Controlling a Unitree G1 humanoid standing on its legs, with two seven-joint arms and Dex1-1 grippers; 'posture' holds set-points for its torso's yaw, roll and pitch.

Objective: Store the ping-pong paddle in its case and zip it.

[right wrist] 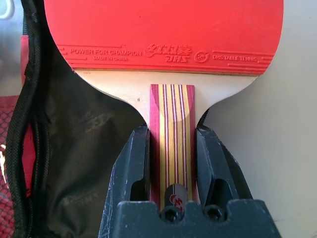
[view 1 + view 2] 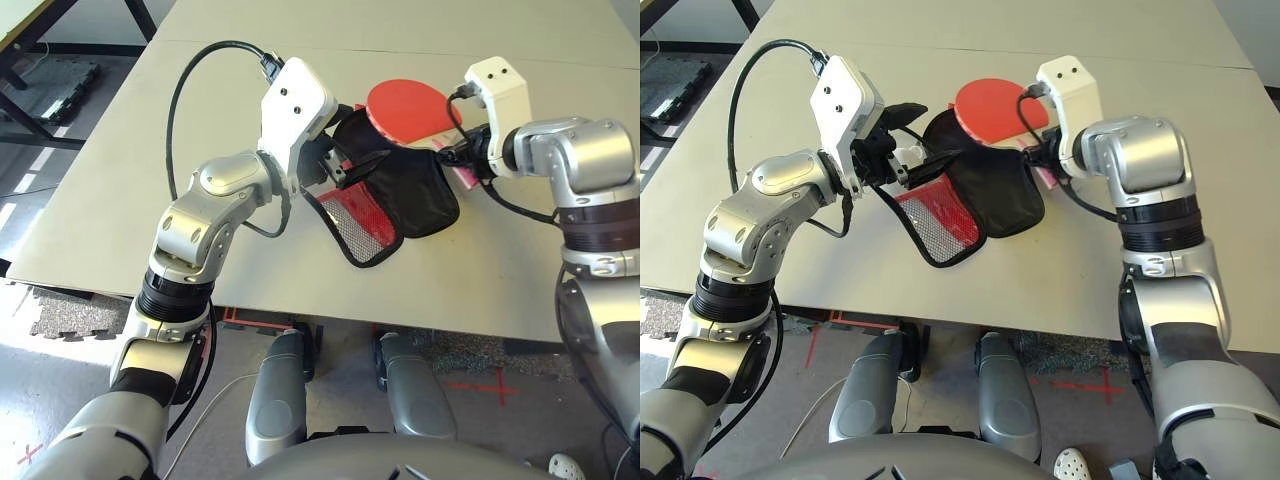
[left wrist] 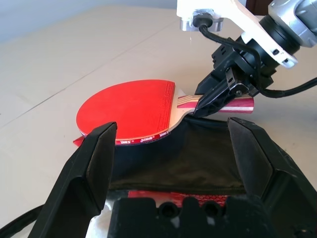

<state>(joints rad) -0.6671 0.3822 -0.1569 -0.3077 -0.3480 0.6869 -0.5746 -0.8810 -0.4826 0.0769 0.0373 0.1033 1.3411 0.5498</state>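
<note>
The paddle (image 1: 166, 34) is held red face up, its blade partly over the open case (image 2: 1005, 190) on the table (image 2: 240, 270). My right gripper (image 1: 172, 134) grips its striped handle from both sides. My left gripper (image 3: 173, 148) is spread wide, holding nothing, above the case near its mesh pocket (image 2: 940, 222). The case's black lining faces up beneath the blade.
</note>
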